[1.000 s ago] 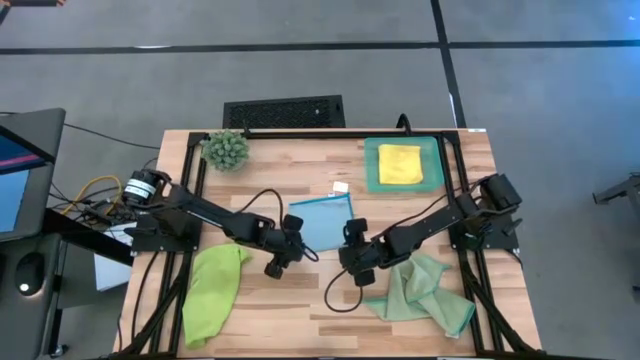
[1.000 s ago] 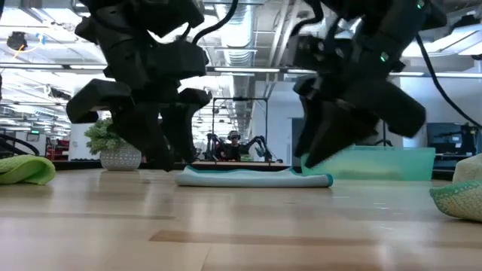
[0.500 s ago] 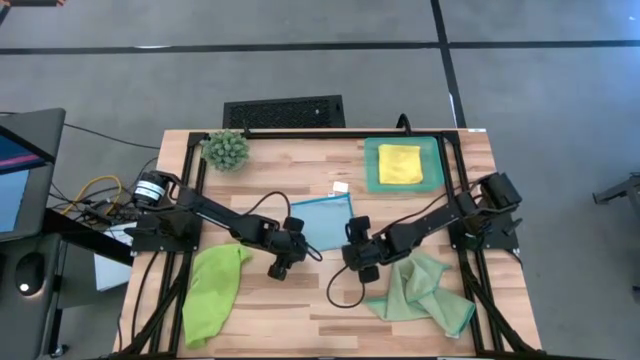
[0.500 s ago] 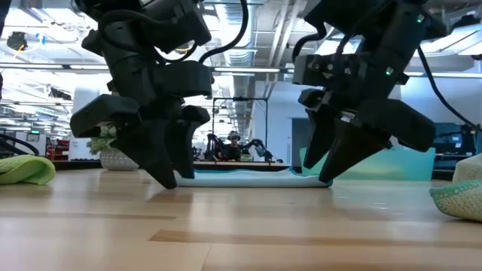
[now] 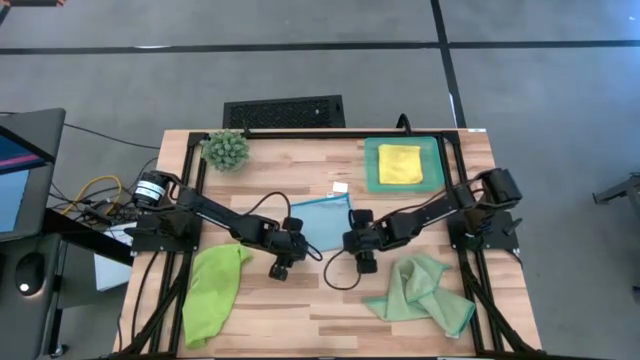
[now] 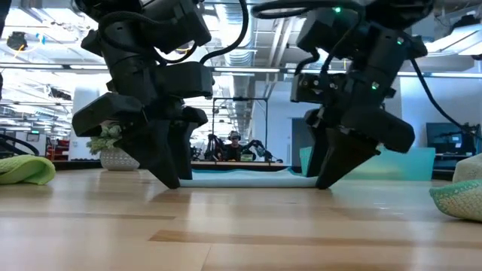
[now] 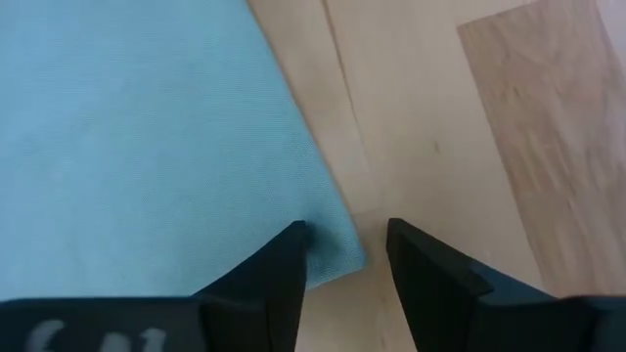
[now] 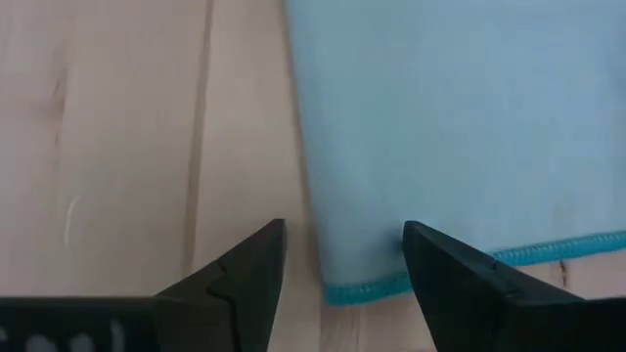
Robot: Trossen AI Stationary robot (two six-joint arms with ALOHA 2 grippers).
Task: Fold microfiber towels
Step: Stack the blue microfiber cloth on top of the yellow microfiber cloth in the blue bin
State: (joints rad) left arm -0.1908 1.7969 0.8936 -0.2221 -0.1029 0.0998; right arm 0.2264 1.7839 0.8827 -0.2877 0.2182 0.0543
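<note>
From above, a wooden table (image 5: 300,310) carries four cloths. The light blue towel (image 5: 322,218) lies flat in the middle. Both arms reach in toward its near edge: the left end effector (image 5: 288,250) at its near left corner, the right end effector (image 5: 357,245) at its near right corner. A lime green towel (image 5: 212,293) lies crumpled near the left edge, and a pale sage green towel (image 5: 422,292) is bunched at the right. At the far right, a teal tray (image 5: 374,172) holds a folded yellow towel (image 5: 399,164) and nothing else. A small spiky plant (image 5: 226,150) stands at the far left.

At table height, both end effectors point down with their tips touching or almost touching the table at either end of the blue towel's thin edge.

The left wrist view shows the left fingers (image 7: 284,264) narrowly parted around the towel's corner, not yet pinched shut.

The right wrist view shows the right fingers (image 8: 249,269) set wide, straddling the stitched corner.

To do this step well, each end effector should probably catch all the layers at its corner, and both should lift evenly so the fold lands square.
</note>
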